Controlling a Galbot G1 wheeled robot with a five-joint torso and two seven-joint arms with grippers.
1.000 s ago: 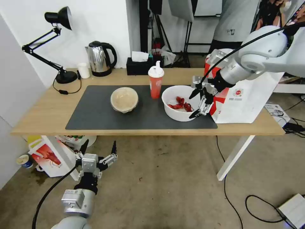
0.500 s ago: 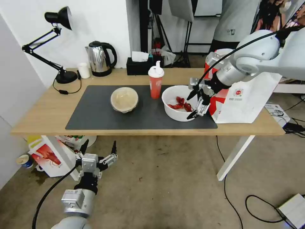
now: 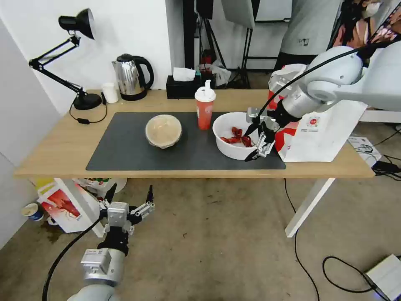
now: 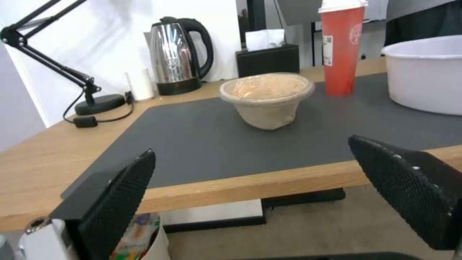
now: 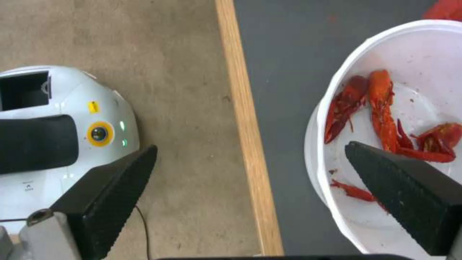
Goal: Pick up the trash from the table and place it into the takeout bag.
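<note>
On the table's (image 3: 62, 150) dark mat stand the trash items: a beige clear-lidded bowl (image 3: 163, 131) (image 4: 267, 97), a red drink cup (image 3: 205, 108) (image 4: 341, 50) and a wide white bowl with crayfish shells (image 3: 232, 136) (image 5: 409, 119) (image 4: 426, 72). My right gripper (image 3: 247, 146) (image 5: 249, 146) is open and straddles the white bowl's near right rim, one finger over the inside and one outside. The white takeout bag (image 3: 326, 133) stands just right of it. My left gripper (image 3: 129, 196) (image 4: 250, 144) is held open in front of the table, a little above its top, holding nothing.
At the table's back stand a desk lamp (image 3: 81, 100), a kettle (image 3: 131, 77), a small white cup (image 3: 110, 92) and a black tissue box (image 3: 181, 85). A smaller red-and-white bag (image 3: 62, 205) sits on the floor under the left end. Cables (image 3: 334, 267) lie at right.
My right gripper has dropped lower and shifted slightly left, closing in on the white bowl's rim. The left arm and the table items have not moved.
</note>
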